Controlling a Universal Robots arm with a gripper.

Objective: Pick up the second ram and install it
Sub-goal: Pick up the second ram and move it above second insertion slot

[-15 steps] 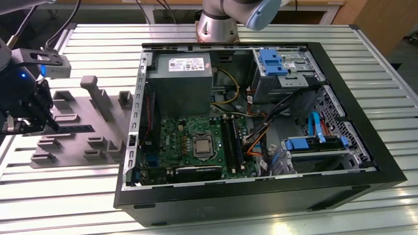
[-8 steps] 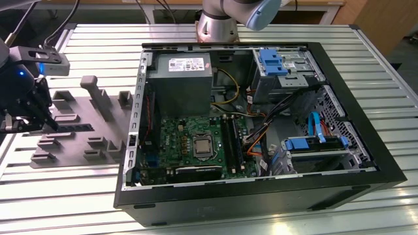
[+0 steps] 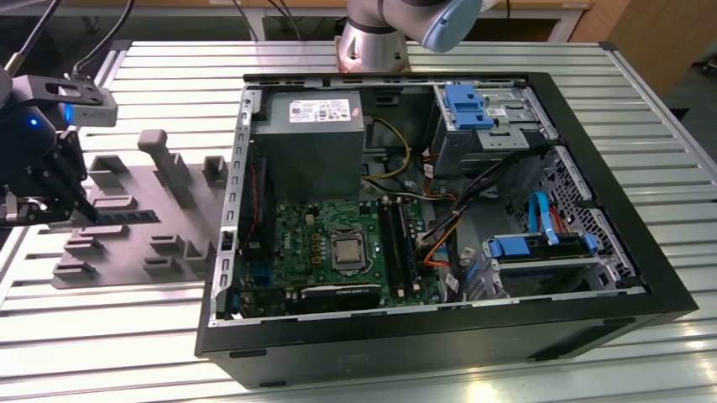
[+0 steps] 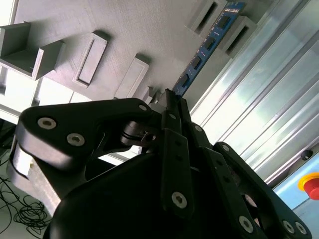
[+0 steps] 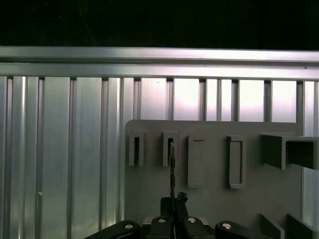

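In the exterior view, finds the gripper [image 3: 45,217] low over the grey holder tray [image 3: 134,239] at the exterior view's left, well apart from the open computer case [image 3: 448,340] on the slatted metal table [image 3: 101,336]. Makes out the long black memory slots [image 3: 400,243] on the green board inside, with no telling from here about anything seated in them, and cannot pick out the stick under the arm's dark body. In the second wrist view, catches the second ram [image 4: 207,47] as a blue strip with black chips, running from the fingertips [image 4: 172,112] towards two raised blocks of the tray, near end pinched between closed jaws, far end cut off at the frame edge. In the first wrist view, meets the second ram [image 5: 172,169] edge-on, a thin dark line from the clamped gripper [image 5: 173,199] up to one of the tray's slots. Judges the grasp made, the stick lifted clear of the tray's slots, the carry to the case and the seating not yet done.
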